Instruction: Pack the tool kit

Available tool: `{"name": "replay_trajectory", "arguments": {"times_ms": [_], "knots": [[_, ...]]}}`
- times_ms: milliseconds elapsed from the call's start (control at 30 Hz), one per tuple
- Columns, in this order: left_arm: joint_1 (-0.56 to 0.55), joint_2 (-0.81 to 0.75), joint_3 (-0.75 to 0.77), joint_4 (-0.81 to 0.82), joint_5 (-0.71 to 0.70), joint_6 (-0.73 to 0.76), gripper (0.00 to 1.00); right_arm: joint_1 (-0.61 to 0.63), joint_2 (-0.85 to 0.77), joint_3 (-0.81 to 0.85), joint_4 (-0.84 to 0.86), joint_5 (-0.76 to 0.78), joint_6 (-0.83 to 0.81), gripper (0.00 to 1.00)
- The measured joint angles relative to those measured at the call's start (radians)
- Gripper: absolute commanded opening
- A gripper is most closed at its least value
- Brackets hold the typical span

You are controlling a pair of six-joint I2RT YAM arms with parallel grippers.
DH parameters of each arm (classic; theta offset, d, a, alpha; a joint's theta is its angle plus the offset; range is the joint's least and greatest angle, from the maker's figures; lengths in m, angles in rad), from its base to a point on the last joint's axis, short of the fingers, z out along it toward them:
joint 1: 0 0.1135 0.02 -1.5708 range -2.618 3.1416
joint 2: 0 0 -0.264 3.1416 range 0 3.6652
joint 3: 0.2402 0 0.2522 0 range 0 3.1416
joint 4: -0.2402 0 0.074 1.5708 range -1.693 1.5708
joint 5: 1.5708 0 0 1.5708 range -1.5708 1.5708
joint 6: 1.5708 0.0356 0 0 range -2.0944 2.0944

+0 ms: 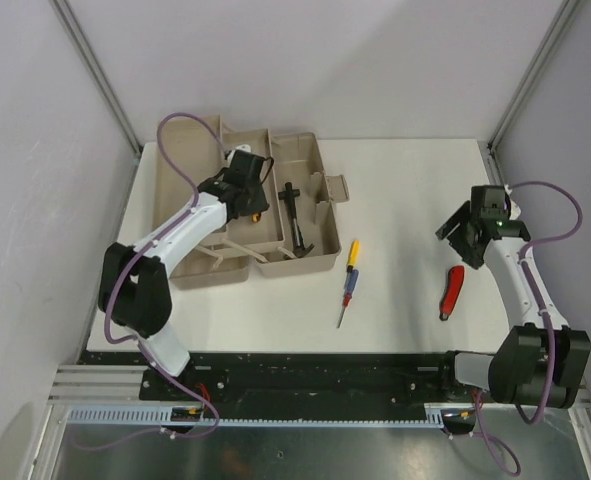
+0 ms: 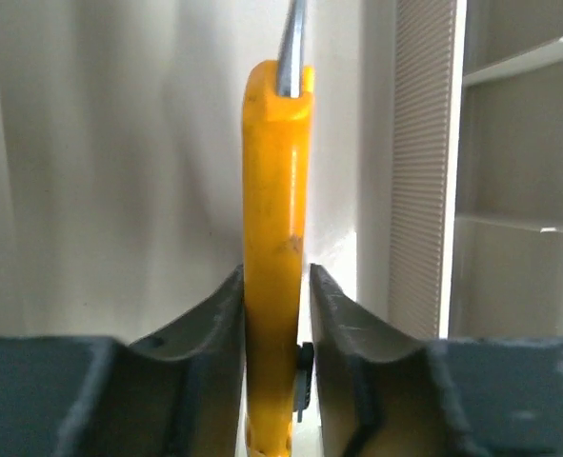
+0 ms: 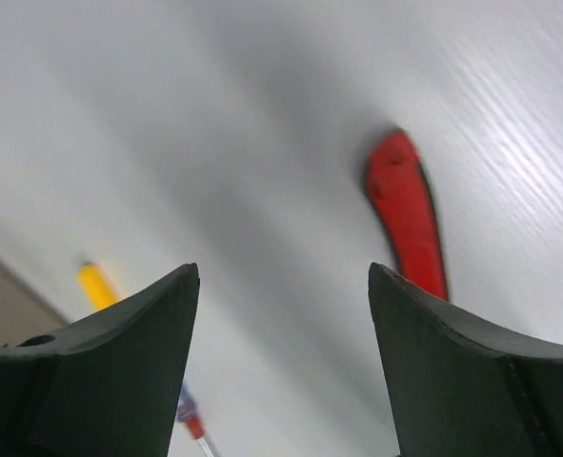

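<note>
Top external view shows the open tan toolbox by the far left corner of the white counter, with a black hammer lying inside it. The left gripper is down in the box, and the left wrist view shows it opening around the yellow handle of the pliers. A yellow tool and a red and blue screwdriver lie just right of the box, toward the near edge. The red-handled tool lies near the right edge. The right gripper hangs close by it, fingers wide apart, holding nothing.
</note>
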Motion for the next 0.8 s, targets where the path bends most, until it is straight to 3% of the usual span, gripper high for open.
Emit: {"name": "replay_trajectory", "arguments": {"times_ms": [67,167,467,633,800], "knots": [[0.002,0.001,0.002,-0.002,0.0,-0.006,0.6,-0.014,-0.001,-0.043,-0.016,0.039,0.001,0.79],[0.002,0.003,0.002,0.004,-0.001,-0.014,0.71,-0.05,0.0,-0.107,-0.04,0.082,0.008,0.81],[-0.006,-0.033,0.002,-0.005,0.018,-0.005,0.87,-0.083,0.107,-0.153,-0.058,0.156,0.031,0.82],[-0.007,-0.096,0.03,-0.023,0.044,0.014,0.97,-0.083,0.208,-0.175,-0.029,0.124,0.025,0.74],[-0.007,-0.185,0.084,-0.021,0.075,0.027,0.99,-0.083,0.265,-0.187,0.004,0.09,0.014,0.58]]}}
